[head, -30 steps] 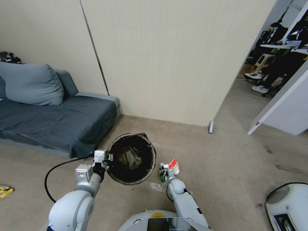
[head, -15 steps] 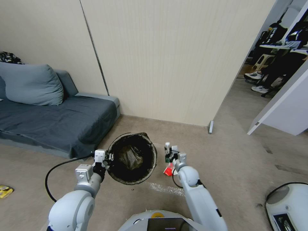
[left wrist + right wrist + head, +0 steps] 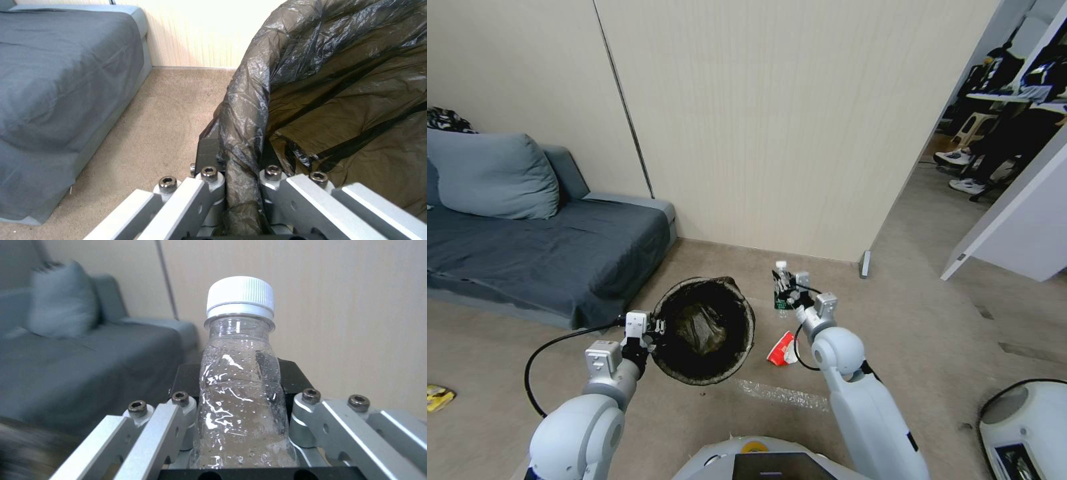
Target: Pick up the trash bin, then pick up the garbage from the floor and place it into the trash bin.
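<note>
We hold the round trash bin with its dark plastic liner bag off the beige carpet floor, our left gripper clamped on its rim. Right of it, our right gripper grips a clear plastic bottle with a white cap upright. A red-and-white wrapper lies below on the carpet, between the bin and our right arm.

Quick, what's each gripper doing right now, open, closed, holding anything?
Left gripper: closed on the trash bin rim.
Right gripper: closed on the bottle.
</note>
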### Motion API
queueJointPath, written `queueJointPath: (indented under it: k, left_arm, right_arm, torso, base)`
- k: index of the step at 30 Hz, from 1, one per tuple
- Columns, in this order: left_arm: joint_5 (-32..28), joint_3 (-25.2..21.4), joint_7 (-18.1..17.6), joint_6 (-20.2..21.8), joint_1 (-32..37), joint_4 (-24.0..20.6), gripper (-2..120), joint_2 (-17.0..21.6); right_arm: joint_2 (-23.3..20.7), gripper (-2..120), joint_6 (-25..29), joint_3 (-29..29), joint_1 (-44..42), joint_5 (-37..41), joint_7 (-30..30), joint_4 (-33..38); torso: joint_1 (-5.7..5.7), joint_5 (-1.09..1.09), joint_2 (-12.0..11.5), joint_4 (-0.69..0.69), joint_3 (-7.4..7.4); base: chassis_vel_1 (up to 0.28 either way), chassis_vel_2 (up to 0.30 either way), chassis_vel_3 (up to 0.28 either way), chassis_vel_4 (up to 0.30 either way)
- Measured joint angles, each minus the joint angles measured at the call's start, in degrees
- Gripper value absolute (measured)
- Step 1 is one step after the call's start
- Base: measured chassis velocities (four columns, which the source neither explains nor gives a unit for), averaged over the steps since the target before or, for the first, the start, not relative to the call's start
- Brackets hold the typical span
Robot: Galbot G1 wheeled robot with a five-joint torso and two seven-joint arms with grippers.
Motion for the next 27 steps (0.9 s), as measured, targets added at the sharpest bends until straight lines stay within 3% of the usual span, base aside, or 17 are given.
queueJointPath:
  k: [8, 12, 27]
  left_arm:
    - [0.24, 0.35, -0.19, 0.54, -0.06, 0.53, 1, 0.65]
    - [0.32, 0.69, -0.27, 0.79, -0.15, 0.61, 1, 0.85]
    - [0.69, 0.98, -0.30, 1.36, -0.17, 0.86, 1, 1.38]
  right_arm:
    - [-2.63, 27, -1.03, -2.39, 2.96, 9.25, -2.01, 6.02]
    - [-3.17, 27, -1.03, -4.35, 3.45, 9.99, -3.62, 7.15]
    - [-2.51, 27, -1.78, -21.42, 7.00, 9.24, -2.86, 5.77]
  torso:
    - [0.00, -0.01, 0.00, 0.00, 0.00]
    - [0.00, 0.00, 0.00, 0.00, 0.00]
    - [-0.01, -0.01, 0.01, 0.00, 0.00]
  base:
    - [0.000, 0.000, 0.000, 0.000]
    - [0.000, 0.000, 0.000, 0.000]
    - [0.000, 0.000, 0.000, 0.000]
